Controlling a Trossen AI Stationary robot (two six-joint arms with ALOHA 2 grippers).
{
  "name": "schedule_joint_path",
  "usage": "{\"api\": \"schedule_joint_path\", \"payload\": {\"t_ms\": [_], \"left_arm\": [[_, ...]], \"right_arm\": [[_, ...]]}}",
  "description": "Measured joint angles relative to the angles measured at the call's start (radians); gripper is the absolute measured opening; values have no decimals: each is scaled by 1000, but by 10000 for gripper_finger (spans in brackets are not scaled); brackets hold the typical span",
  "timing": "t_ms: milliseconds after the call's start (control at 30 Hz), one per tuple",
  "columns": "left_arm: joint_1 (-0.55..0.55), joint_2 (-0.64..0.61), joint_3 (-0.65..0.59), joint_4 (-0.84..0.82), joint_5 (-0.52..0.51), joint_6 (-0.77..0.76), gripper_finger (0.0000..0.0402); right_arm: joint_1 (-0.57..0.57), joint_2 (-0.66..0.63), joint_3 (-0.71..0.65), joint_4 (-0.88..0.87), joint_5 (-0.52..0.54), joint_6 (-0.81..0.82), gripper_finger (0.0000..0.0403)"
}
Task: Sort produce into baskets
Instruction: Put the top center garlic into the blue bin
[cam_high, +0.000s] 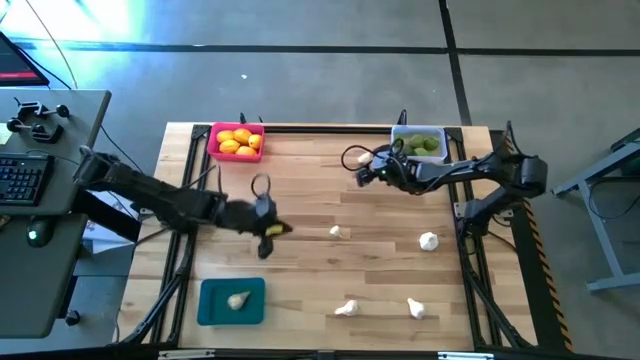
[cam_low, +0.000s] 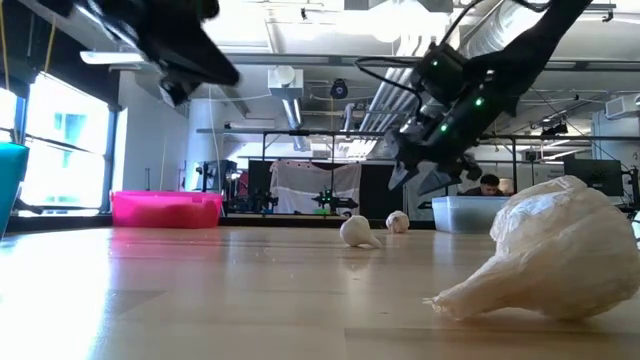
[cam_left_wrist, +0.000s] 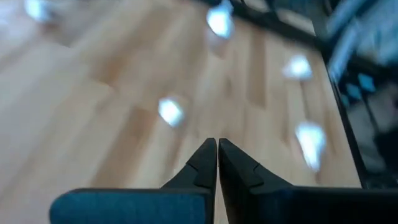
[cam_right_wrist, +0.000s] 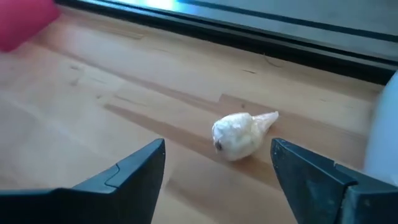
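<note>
A pink basket (cam_high: 215, 133) at the far left holds yellow-orange fruits (cam_high: 238, 142). A clear basket (cam_high: 398, 136) at the far right holds green fruits (cam_high: 424, 144). In the teal basket (cam_high: 210, 310), at the near left, lies one garlic bulb (cam_high: 238, 299). My right gripper (cam_high: 358, 168) (cam_right_wrist: 217, 158) stands open just above the table beside the clear basket, with a garlic bulb (cam_right_wrist: 239, 135) lying on the wood ahead of its fingers, untouched. My left gripper (cam_high: 275, 232) (cam_left_wrist: 217, 142) is shut with nothing between its fingers, above the table's left middle. A yellow patch beside it I cannot identify.
Several garlic bulbs lie loose on the wood: one mid-table (cam_high: 338, 232), one at the right (cam_high: 428, 240), two near the front edge (cam_high: 346, 308) (cam_high: 415, 308). In the low view one bulb (cam_low: 540, 250) lies close to the camera. Bare wood lies between the arms.
</note>
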Motion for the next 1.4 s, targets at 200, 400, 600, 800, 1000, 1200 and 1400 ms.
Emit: {"api": "schedule_joint_path", "payload": {"t_ms": [200, 400, 600, 800, 1000, 1200, 1400], "left_arm": [[173, 0, -104, 240, 3, -14, 1], [237, 0, -168, 410, 4, -39, 0], [245, 0, -178, 420, -17, -34, 0], [245, 0, -178, 418, -52, -20, 0], [247, 0, -178, 417, -59, 12, 0], [269, 0, -178, 416, -73, 22, 0], [316, 0, -177, 419, -71, 63, 0]], "right_arm": [[-5, 81, 0, 99, 48, 48, 297], [-30, 136, 0, 165, 116, 40, 298], [-57, 225, 0, 289, 109, 6, 298], [-59, 294, 0, 301, 97, 57, 297], [-63, 307, 1, 301, 90, 74, 242], [-63, 306, 1, 292, 71, 95, 128], [-51, 261, 1, 277, -38, 111, 96]]}}
